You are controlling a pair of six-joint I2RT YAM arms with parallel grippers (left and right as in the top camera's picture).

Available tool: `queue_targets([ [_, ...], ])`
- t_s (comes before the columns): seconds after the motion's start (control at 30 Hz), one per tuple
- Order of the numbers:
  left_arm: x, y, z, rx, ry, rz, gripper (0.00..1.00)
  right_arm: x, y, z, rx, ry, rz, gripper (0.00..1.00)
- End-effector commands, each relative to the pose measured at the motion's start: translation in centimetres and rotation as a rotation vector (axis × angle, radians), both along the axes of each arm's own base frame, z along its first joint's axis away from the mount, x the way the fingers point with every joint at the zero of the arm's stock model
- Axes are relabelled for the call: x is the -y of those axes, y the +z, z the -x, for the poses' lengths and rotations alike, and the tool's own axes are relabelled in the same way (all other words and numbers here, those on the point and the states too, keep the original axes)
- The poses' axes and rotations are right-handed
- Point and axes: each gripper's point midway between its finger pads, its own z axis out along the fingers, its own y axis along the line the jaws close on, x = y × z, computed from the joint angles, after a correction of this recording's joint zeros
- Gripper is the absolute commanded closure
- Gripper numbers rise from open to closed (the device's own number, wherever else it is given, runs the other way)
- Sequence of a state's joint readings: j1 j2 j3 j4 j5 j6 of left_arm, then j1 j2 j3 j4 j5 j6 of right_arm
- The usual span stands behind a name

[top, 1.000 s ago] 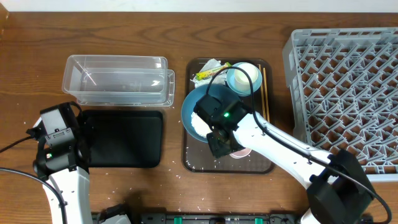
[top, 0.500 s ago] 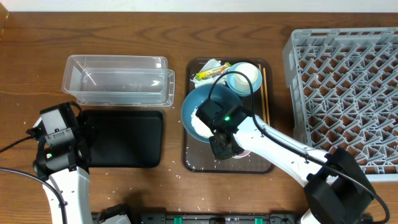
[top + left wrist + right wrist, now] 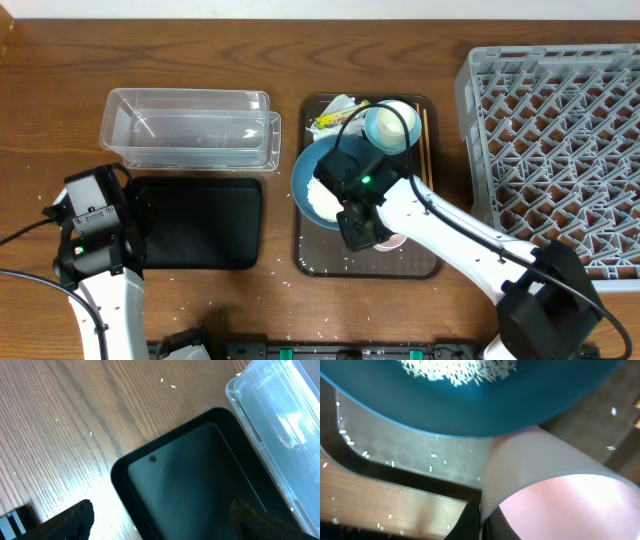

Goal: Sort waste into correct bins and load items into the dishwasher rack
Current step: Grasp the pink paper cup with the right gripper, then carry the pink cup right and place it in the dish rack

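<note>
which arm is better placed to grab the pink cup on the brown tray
Right. Its claw is at the pink cup, beside the dark-blue bowl on the brown tray. The left claw hangs open over the black tray, well away from the cup.

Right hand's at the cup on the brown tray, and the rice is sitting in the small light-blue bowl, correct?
Not quite. The rice is in the dark-blue bowl, not the small bowl; the overhead and right wrist views show it. The right hand is at the cup on the brown tray.
</note>
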State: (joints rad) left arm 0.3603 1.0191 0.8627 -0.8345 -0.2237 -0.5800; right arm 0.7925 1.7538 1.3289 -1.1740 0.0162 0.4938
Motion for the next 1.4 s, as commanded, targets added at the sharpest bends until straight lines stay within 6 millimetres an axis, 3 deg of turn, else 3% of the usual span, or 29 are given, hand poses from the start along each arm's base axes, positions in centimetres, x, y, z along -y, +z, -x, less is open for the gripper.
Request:
queue_targets([
  [0.0, -0.4, 0.7, -0.1, 0.019, 0.018, -0.012, 0.11, 0.6, 2.4, -2.5, 0.056, -0.026, -0.009, 0.99],
  [0.3, -0.4, 0.7, -0.1, 0.019, 0.018, -0.012, 0.11, 7.1, 13.8, -11.1, 0.255, -0.154, -0.107, 0.99],
  [0.43, -0.4, 0.7, -0.1, 0.019, 0.018, -0.012, 0.11, 11.5, 19.0, -14.6, 0.39, -0.226, -0.24, 0.99],
  [0.53, -0.4, 0.7, -0.1, 0.019, 0.018, -0.012, 0.1, 15.1, 21.1, -16.7, 0.467, -0.279, -0.331, 0.99],
  [0.77, -0.3, 0.7, -0.1, 0.019, 0.018, -0.011, 0.11, 23.5, 22.2, -19.6, 0.561, -0.414, -0.557, 0.99],
  [0.97, -0.3, 0.7, -0.1, 0.019, 0.018, -0.011, 0.11, 29.1, 23.1, -20.4, 0.7, -0.41, -0.735, 0.99],
  [1.03, -0.4, 0.7, -0.1, 0.019, 0.018, -0.012, 0.11, 30.6, 22.4, -20.5, 0.728, -0.424, -0.767, 0.99],
  [1.23, -0.3, 0.7, -0.1, 0.019, 0.018, -0.011, 0.11, 35.0, 17.4, -21.5, 0.798, -0.508, -0.752, 0.99],
  [1.37, -0.3, 0.7, -0.1, 0.019, 0.018, -0.011, 0.11, 37.3, 17.4, -21.5, 0.898, -0.508, -0.829, 0.99],
])
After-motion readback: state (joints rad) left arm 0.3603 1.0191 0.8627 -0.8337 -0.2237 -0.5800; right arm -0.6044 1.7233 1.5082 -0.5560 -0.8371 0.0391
